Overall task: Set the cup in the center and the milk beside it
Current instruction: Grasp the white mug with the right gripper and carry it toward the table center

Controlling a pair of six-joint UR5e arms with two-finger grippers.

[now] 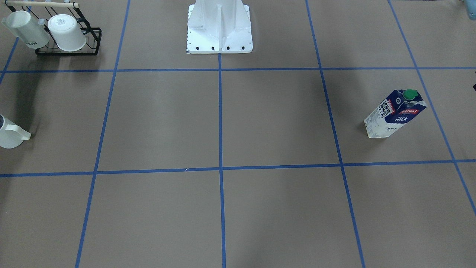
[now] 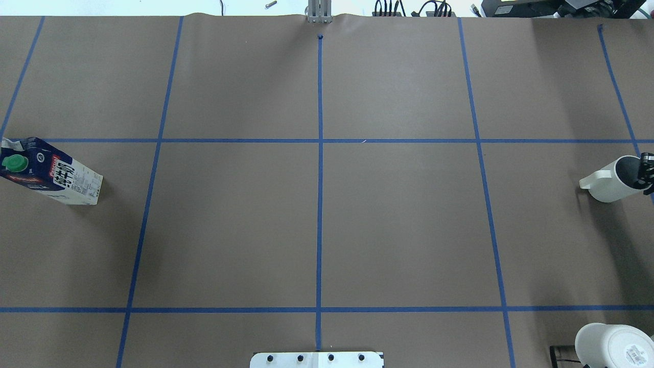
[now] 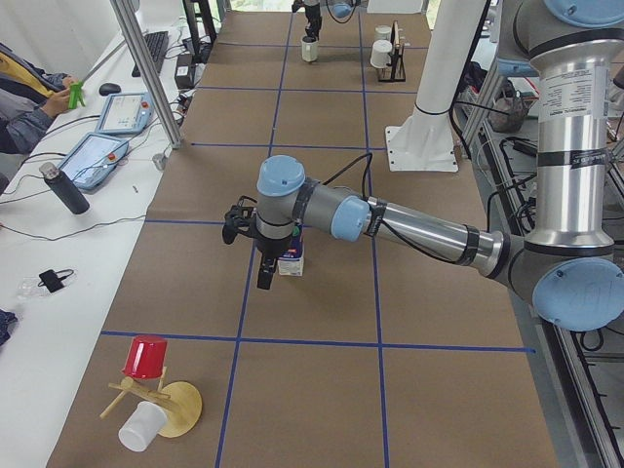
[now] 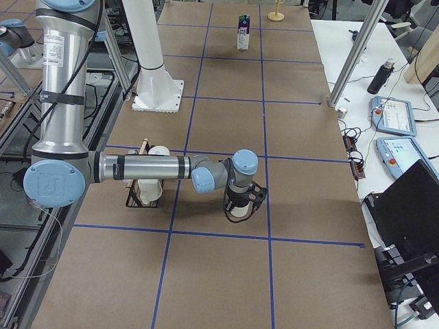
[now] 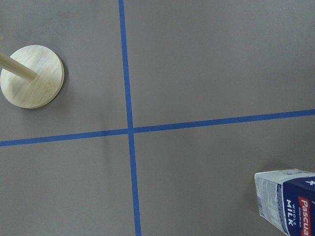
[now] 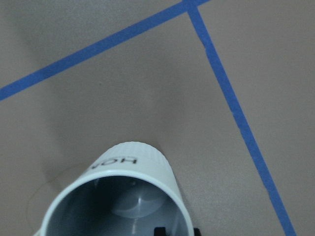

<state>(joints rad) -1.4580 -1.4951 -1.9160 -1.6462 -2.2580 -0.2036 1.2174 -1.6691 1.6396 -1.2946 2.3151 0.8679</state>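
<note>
The white cup (image 1: 9, 134) stands near the table's end on my right side, also in the overhead view (image 2: 610, 180) and the right wrist view (image 6: 123, 196). My right gripper (image 2: 646, 171) straddles the cup's rim, one finger inside and one outside, closing on the wall (image 6: 177, 230). The milk (image 1: 396, 113) stands upright near the opposite end (image 2: 51, 174). My left gripper (image 3: 255, 244) hovers close beside the milk (image 3: 291, 263); it is open. The carton shows low right in the left wrist view (image 5: 288, 201). The center (image 1: 220, 168) is bare (image 2: 320, 140).
A black wire rack (image 1: 67, 35) with two white mugs stands near the robot's base (image 1: 219, 29) on my right side. A wooden mug tree (image 3: 146, 390) with a red and a white cup stands at the left end. Operators' desks border the table's far side.
</note>
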